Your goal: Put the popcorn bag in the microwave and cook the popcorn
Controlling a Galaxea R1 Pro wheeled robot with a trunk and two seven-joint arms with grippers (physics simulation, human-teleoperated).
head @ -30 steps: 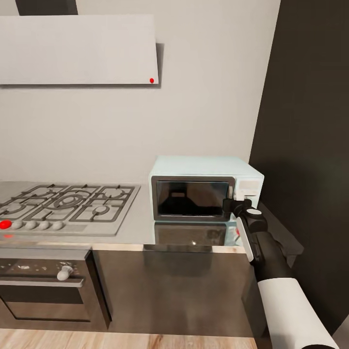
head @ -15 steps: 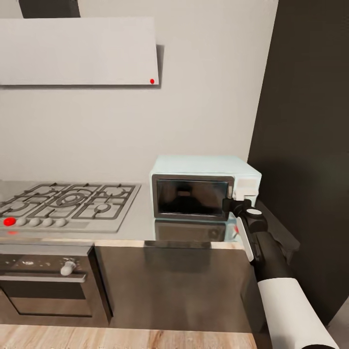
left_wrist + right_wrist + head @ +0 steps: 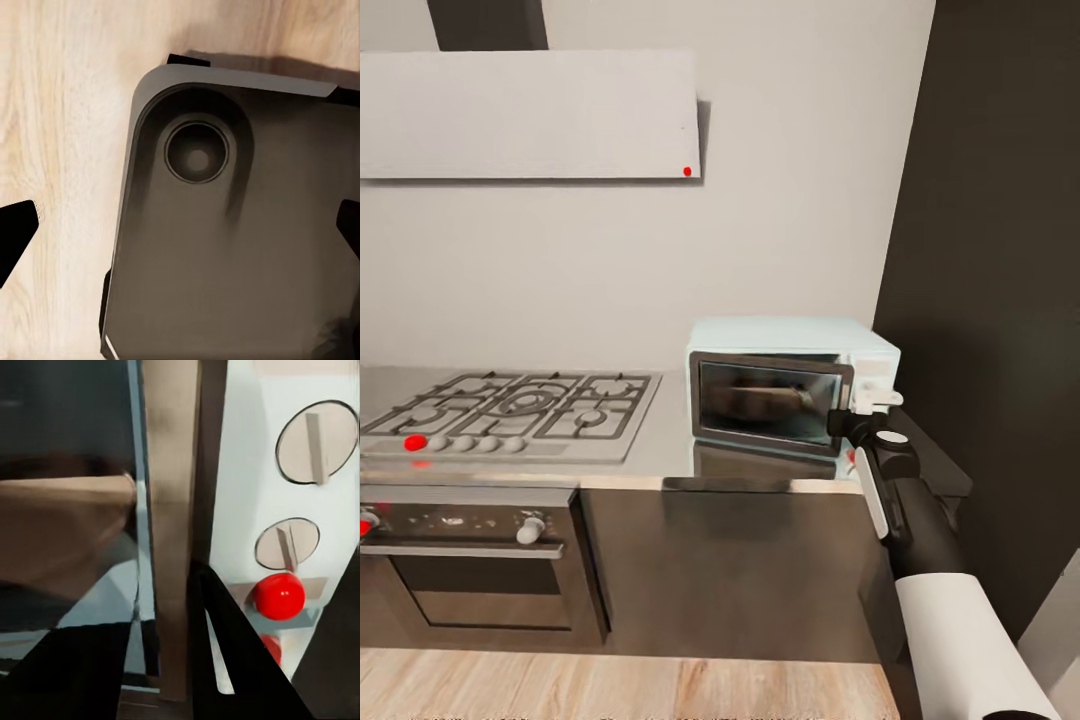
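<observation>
Head view: the microwave [image 3: 792, 385] sits on the countertop [image 3: 660, 455] at about 3 o'clock from the gas hob [image 3: 510, 410], its door ajar, a tan shape behind the glass, likely the popcorn bag [image 3: 765, 400]. The right gripper [image 3: 852, 420] is at the door's right edge; whether it is clenched, I cannot tell.

Left wrist view: the left gripper [image 3: 184, 225] is released, fingertips wide apart, over a dark base and wooden floor [image 3: 52, 112].

Right wrist view: one dark finger [image 3: 232, 652] lies by the door frame, at 7 o'clock from the red light [image 3: 279, 595] and two knobs [image 3: 315, 441].
</observation>
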